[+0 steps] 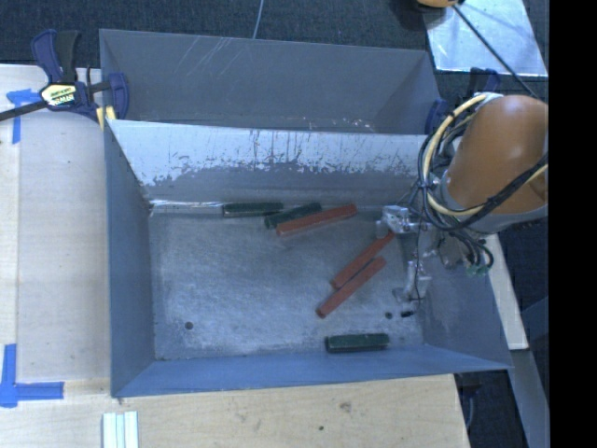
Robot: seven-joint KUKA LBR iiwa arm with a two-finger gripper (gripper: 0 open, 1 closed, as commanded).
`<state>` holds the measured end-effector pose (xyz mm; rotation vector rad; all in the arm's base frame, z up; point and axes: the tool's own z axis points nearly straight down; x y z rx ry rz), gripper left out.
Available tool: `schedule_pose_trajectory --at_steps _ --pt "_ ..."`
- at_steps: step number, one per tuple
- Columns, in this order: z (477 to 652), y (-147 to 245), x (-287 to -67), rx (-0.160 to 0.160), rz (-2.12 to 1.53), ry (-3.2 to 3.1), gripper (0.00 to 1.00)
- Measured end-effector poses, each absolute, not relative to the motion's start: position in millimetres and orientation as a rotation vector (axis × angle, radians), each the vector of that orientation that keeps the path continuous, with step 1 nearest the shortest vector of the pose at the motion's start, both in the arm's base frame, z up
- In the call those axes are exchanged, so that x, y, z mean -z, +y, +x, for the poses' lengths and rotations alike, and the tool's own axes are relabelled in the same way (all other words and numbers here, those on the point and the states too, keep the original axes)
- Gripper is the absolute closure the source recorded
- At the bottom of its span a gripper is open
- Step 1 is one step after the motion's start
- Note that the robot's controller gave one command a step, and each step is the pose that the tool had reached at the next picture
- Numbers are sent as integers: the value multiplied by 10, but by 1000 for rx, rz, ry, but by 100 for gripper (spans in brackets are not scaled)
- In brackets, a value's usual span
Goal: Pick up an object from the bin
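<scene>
Against the near wall of the bin [280, 376] a dark green stick [356, 343] lies flat, its length along the wall. Just beyond, at the bin's right end, the gripper [409, 297] hangs over bare, scuffed metal floor; whether it is open or closed I cannot tell. Just to its left two reddish-brown sticks [359, 273] lie side by side, slanting up toward it, probably the handiest pick. Farther off, by the back wall, lie another brown stick [317, 218] and two blackish sticks [250, 210].

The metal bin [280, 152] looks matt and scratched
</scene>
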<state>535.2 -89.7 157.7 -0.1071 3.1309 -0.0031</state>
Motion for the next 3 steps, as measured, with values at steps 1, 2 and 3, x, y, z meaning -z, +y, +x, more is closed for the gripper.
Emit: schedule_pose_trajectory --at_steps 1,2,3 --pt "5707 -525 -704 1 -484 3099 100" --pt "5707 -525 -704 1 -484 3099 100" --pt "5873 -828 -2752 6 -426 3101 100"
